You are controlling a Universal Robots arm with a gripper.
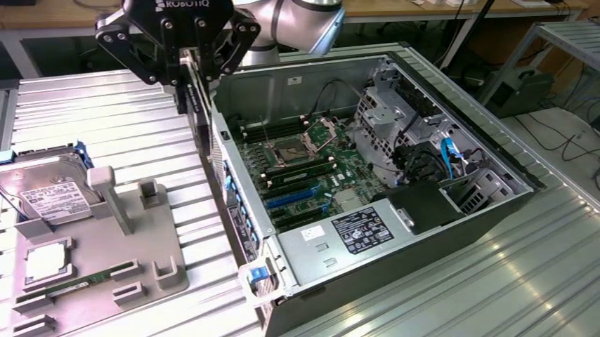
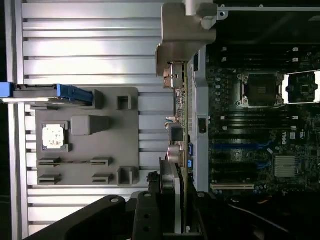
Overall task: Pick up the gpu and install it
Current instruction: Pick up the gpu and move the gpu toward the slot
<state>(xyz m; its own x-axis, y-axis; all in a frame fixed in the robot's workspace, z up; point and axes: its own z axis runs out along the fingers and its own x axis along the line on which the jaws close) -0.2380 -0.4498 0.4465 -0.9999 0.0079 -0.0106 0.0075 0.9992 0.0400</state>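
The gpu (image 1: pixel 199 116) hangs edge-on from my gripper (image 1: pixel 193 70), which is shut on its upper edge. It is held in the air at the left wall of the open computer case (image 1: pixel 487 151), at the exterior view's left of the motherboard (image 1: pixel 305 165). In the wrist view the gpu (image 2: pixel 181 107) appears as a thin green board with its silver end bracket (image 2: pixel 186 37) at the far end, and my gripper (image 2: pixel 176 202) clamps it from both sides. The blue expansion slots (image 1: pixel 295 198) lie below and to the exterior view's right of the card.
A grey fixture tray (image 1: pixel 140 246) lies on the ribbed metal table at the exterior view's left, holding a hard drive (image 1: pixel 52 193), a CPU (image 1: pixel 45 261) and a RAM stick (image 1: pixel 70 286). A power supply (image 1: pixel 361 230) lies along the case's near side and drive cages (image 1: pixel 403 112) fill its right side.
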